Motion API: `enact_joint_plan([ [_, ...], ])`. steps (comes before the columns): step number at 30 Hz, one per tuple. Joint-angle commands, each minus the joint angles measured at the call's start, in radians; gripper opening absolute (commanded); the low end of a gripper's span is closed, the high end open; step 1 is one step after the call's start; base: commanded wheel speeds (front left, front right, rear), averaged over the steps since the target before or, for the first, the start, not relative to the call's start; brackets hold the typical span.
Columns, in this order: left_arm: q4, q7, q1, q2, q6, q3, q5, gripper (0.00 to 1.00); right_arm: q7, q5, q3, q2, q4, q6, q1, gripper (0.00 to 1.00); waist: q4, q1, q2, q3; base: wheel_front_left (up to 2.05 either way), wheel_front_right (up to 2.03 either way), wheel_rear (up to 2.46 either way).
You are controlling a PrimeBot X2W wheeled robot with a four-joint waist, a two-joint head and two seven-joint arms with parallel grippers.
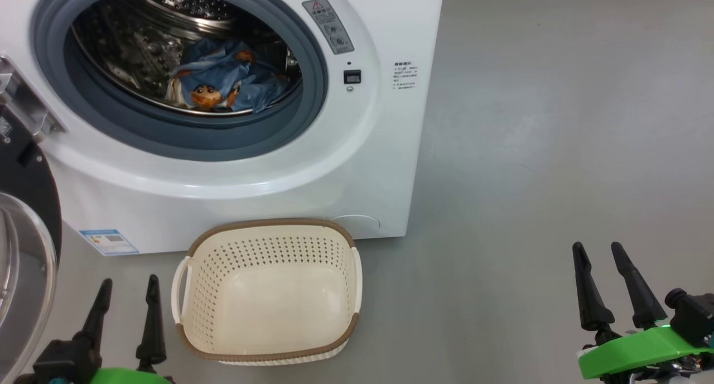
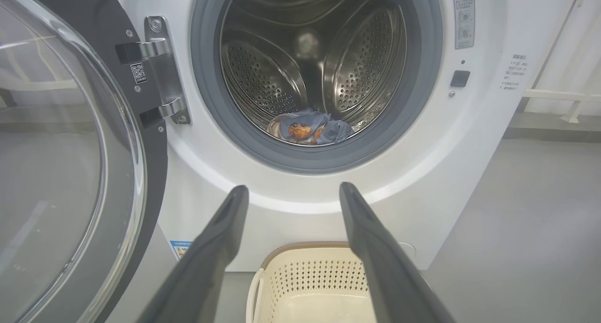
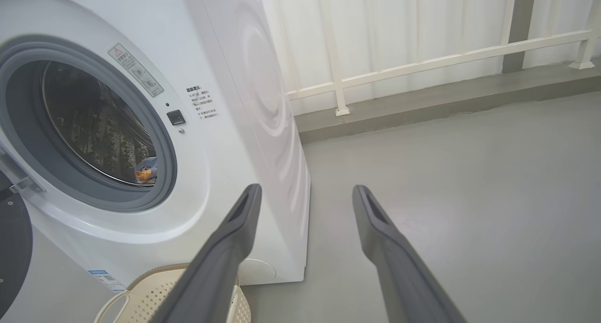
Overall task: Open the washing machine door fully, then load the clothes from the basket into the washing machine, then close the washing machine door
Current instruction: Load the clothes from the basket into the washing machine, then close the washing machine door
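Observation:
The white washing machine (image 1: 357, 166) stands with its door (image 1: 25, 244) swung wide open at the left; in the left wrist view the door (image 2: 61, 173) shows its clear glass bowl and black rim. The light-blue clothes (image 1: 226, 85) with orange-brown faces lie inside the steel drum, also seen as clothes (image 2: 307, 128) in the left wrist view. The cream basket (image 1: 268, 294) sits on the floor before the machine with nothing in it. My left gripper (image 1: 128, 286) hovers open just left of the basket. My right gripper (image 1: 599, 250) is open over bare floor far to the right.
Grey floor (image 1: 530, 149) stretches to the right of the machine. A white railing (image 3: 422, 62) and pale wall run behind it. The open door juts out on the left, close to my left arm.

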Motion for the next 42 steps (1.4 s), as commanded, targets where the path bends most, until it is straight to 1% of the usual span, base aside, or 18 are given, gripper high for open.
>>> enact_joint_plan([
  [1,-0.030,-0.006,-0.003,0.010,0.001,0.030,0.015,1.00,-0.005,0.002,0.014,-0.017,-0.027,0.006,0.001,1.00,0.001,0.0000,0.0000,-0.001,0.00,0.00,0.00],
  [26,-0.029,-0.006,-0.002,-0.007,0.001,0.046,0.020,1.00,-0.005,-0.005,0.006,-0.020,-0.026,0.006,0.002,1.00,0.010,0.0000,0.0000,0.007,-0.03,0.03,0.00],
  [42,-0.040,-0.006,0.009,-0.009,0.001,0.040,0.004,1.00,-0.005,-0.005,0.003,-0.022,-0.026,0.006,0.006,1.00,0.021,0.0000,0.0000,0.003,-1.13,1.13,0.00],
])
